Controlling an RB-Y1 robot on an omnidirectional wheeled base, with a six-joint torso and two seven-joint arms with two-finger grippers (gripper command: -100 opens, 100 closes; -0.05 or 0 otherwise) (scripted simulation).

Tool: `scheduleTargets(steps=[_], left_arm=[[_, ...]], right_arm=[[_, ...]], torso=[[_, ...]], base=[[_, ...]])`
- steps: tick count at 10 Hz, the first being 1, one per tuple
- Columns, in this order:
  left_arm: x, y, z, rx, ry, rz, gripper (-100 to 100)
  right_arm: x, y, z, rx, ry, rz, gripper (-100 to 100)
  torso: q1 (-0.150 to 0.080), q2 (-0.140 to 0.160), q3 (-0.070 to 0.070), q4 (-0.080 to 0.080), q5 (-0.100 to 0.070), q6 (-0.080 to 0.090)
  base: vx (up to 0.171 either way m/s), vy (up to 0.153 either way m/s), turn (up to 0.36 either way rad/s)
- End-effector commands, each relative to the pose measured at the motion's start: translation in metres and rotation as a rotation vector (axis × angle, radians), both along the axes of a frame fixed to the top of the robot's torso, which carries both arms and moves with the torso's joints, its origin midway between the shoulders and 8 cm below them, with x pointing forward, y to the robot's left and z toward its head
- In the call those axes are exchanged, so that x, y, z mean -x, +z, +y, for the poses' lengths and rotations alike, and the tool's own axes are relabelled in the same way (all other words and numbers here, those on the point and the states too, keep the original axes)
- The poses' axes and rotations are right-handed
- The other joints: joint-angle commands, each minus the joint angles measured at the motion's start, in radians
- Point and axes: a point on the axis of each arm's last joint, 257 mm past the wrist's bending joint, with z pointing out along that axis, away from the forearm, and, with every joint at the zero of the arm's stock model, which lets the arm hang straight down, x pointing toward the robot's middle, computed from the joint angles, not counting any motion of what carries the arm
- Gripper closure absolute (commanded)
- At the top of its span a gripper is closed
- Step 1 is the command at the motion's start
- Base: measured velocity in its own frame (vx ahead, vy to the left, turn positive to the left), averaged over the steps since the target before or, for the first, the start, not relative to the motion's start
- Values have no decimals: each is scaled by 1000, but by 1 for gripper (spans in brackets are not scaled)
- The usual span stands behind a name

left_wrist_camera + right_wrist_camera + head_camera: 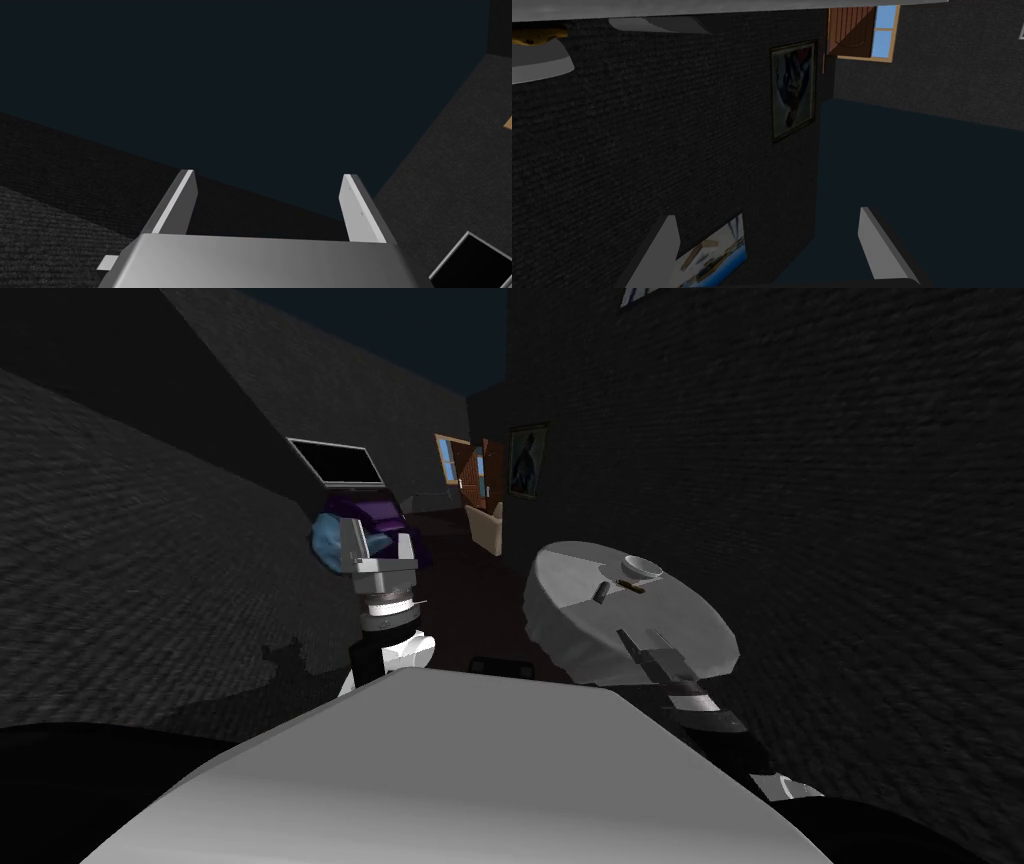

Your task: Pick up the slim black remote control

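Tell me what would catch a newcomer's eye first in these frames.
The pale round table stands out against the dark walls, ahead on the right, carrying a shallow bowl and a slim dark remote. The right gripper hovers open at its near side. The left gripper, raised and open, stands before a blue and purple heap.

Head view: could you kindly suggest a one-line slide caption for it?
Right gripper, fingers open, at a round grey table holding a bowl and two slim items; left gripper raised.
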Motion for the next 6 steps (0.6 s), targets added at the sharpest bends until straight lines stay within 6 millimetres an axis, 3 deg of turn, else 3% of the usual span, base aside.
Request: scheduleTargets(steps=[1,4,6], left_arm=[[0,0,0,0,0,0,0],[0,0,0,0,0,0,0],[0,0,0,0,0,0,0]], right_arm=[[18,-16,-18,144,16,77,-100],[31,-19,-36,267,26,130,-100],[56,-32,-60,451,70,235,-100]], torso=[[0,0,0,0,0,0],[-1,-1,-1,0,0,0],[-1,-1,-1,0,0,0]], base=[[-11,-7,469],[-1,-14,226],[6,-12,323]])
